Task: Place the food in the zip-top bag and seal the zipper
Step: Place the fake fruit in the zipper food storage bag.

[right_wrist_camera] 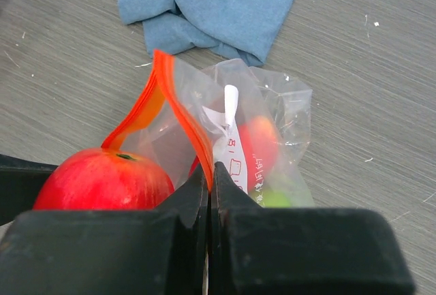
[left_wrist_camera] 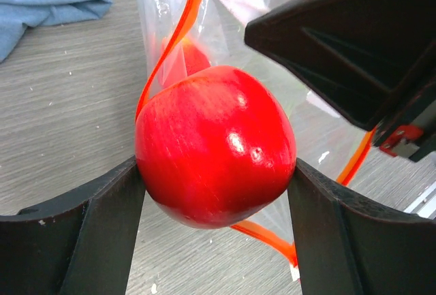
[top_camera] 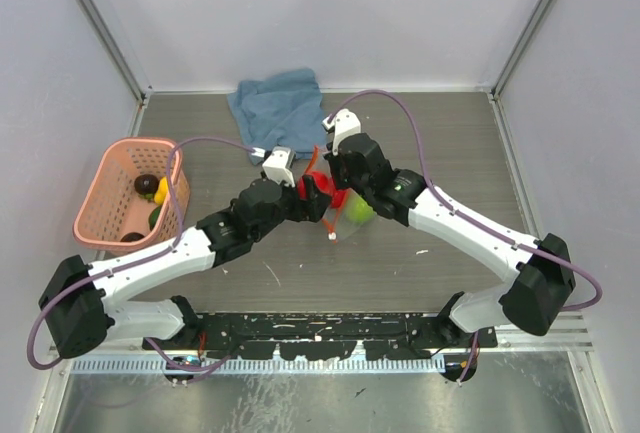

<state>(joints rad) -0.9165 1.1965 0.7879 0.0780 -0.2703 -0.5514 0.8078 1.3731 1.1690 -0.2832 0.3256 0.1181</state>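
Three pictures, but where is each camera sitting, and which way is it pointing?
Top: fixed above and behind the arms, looking down at the grey table; both arms show, bases nearest.
Left wrist: rides the left hand, looking forward between its two black fingers at the glossy red toy apple they hold.
Right wrist: rides the right hand, looking along its shut fingers, which pinch the orange zipper strip of the clear plastic bag, toward the crumpled blue cloth.
Shared: both wrist views show apple and bag.

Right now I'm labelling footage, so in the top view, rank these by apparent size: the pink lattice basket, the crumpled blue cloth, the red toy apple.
1. Pink lattice plastic basket, largest.
2. Crumpled blue cloth, slightly smaller.
3. Glossy red toy apple, by far the smallest.
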